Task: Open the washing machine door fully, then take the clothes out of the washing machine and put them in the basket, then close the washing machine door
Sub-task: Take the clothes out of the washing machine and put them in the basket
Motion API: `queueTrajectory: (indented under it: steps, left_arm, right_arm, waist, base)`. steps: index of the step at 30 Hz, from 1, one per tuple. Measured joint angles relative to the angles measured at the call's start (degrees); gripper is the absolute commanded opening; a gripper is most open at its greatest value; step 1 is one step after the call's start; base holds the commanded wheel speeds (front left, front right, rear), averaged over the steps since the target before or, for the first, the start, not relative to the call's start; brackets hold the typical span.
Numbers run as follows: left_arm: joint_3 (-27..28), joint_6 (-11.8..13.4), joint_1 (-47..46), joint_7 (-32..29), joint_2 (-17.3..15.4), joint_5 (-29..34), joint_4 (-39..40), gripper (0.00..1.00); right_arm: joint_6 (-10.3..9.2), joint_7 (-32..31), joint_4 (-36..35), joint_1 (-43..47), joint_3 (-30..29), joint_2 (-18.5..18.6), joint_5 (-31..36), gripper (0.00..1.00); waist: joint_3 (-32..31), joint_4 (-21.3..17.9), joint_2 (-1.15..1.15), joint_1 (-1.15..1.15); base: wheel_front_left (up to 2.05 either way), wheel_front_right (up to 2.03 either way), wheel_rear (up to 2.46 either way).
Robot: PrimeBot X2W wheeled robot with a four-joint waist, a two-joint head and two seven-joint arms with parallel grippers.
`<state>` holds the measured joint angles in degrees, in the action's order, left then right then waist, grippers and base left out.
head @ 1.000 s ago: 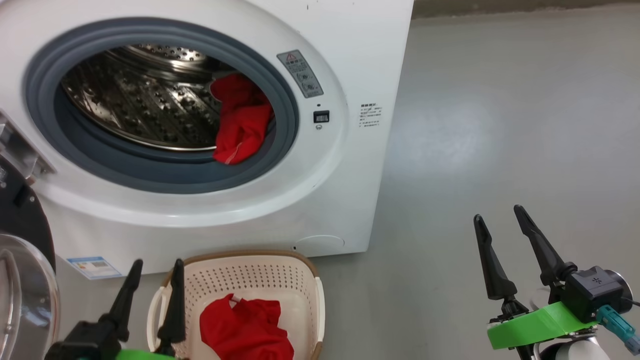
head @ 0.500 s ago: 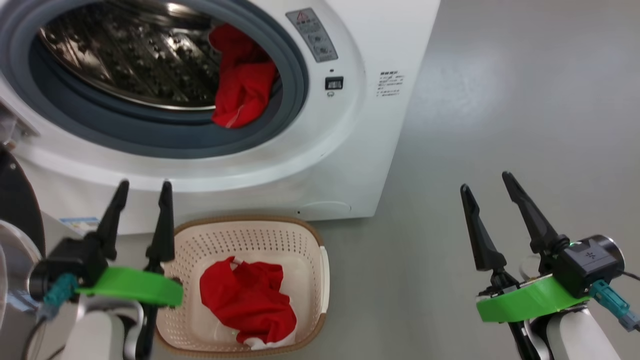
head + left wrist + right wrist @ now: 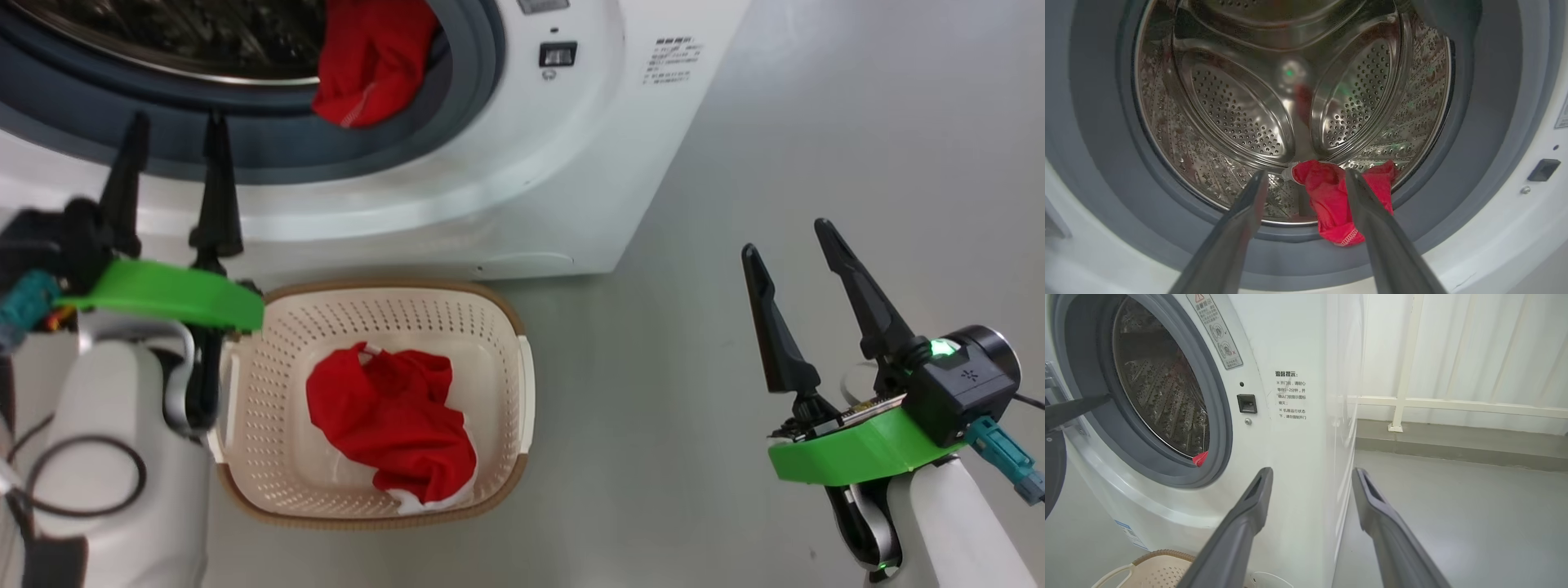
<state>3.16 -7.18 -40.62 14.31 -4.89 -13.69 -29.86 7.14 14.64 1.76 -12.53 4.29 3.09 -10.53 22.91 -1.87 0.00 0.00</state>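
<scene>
The big white front-loading washing machine (image 3: 571,163) stands on the grey floor (image 3: 816,122) with its round mouth uncovered. In the right wrist view the black rim of its door (image 3: 1050,477) shows at the machine's left, standing open. One soft red garment (image 3: 367,57) with a stitched hem lies at the right side of the mouth. It drapes from the perforated steel drum (image 3: 1229,106) down over the grey rubber ring (image 3: 461,98).

The small cream-white perforated plastic basket (image 3: 269,425), with its brown woven-look rim, sits on the floor just in front of the machine, below the mouth. A second red garment (image 3: 392,416) lies crumpled inside it, with a little white showing at its near edge.

The left claw (image 3: 174,122) hangs in front of the lower left part of the mouth, beyond the basket's far left corner. Its two long dark fingers are spread apart with nothing between them, and they point into the drum. In the head view it is apart from the red garment, which lies to its right.

The right claw (image 3: 784,237) is well off to the right, over bare floor past the machine's right side. Its fingers are also spread wide and empty. In its own wrist view they point towards the machine's right front corner.
</scene>
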Motion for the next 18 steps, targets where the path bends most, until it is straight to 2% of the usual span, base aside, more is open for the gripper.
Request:
queueTrajectory:
  steps: [14, 18]
  left_arm:
    - [1.05, 0.0, -15.92, 0.27, -2.54, 0.21, -11.6, 1.0]
    - [1.0, 0.0, -20.81, 0.37, -3.08, -0.16, -17.17, 1.0]
  right_arm:
    - [0.0, 0.01, -0.08, -3.63, 0.19, 0.01, -0.02, 1.0]
    - [0.0, 0.01, -0.05, -5.55, 0.37, 0.0, -0.02, 1.0]
  waist:
    - [8.43, -1.83, 0.0, 0.0]
    - [10.17, -2.57, 0.0, 0.0]
  base:
    - [0.0, 0.0, 0.0]
    - [0.0, 0.0, 0.0]
